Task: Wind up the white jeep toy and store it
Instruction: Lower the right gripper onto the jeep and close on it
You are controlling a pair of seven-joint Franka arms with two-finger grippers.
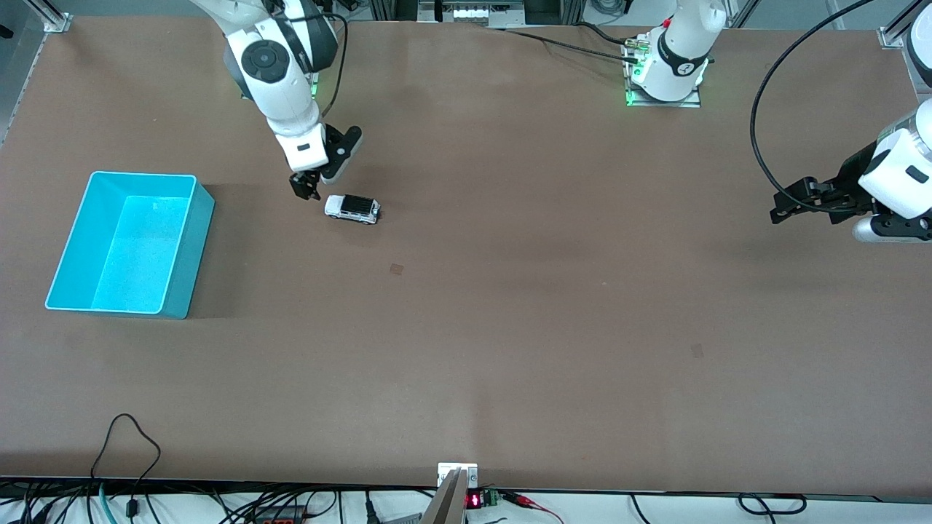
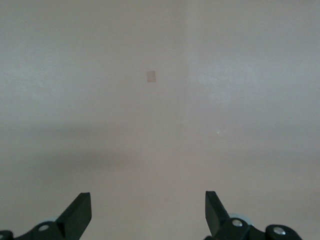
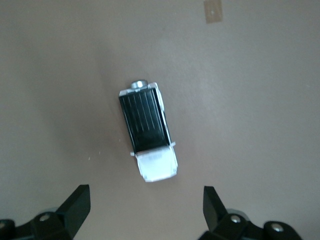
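A: Front view first — where was the white jeep toy [image 1: 352, 209]?

B: It stood on its wheels on the brown table [image 1: 510, 291], lying lengthwise along the table, a little toward the right arm's end from the middle. The right gripper [image 1: 307, 186] hung just beside the jeep's end that pointed toward the turquoise bin [image 1: 182, 240], apart from the toy and not touching it.

A: And how did the jaws stand?

B: Spread wide. In the right wrist view the two dark fingertips [image 3: 76, 204] showed well apart, with the jeep [image 3: 148, 131] ahead of the gap between them — black roof panel up, white hood pointing back toward the jaws, slightly askew to their line. Nothing was pinched.

A: The bin?

B: It sat open on the table, well apart from the jeep, toward the right arm's end and a bit nearer the front camera.

A: What of the other arm?

B: The left gripper [image 1: 783, 211] waited high over the tabletop toward the left arm's end, well away from the toy. Its fingertips [image 2: 80, 212] were spread as well, with only bare tabletop ahead of them and a small pale patch [image 2: 151, 76] on it.
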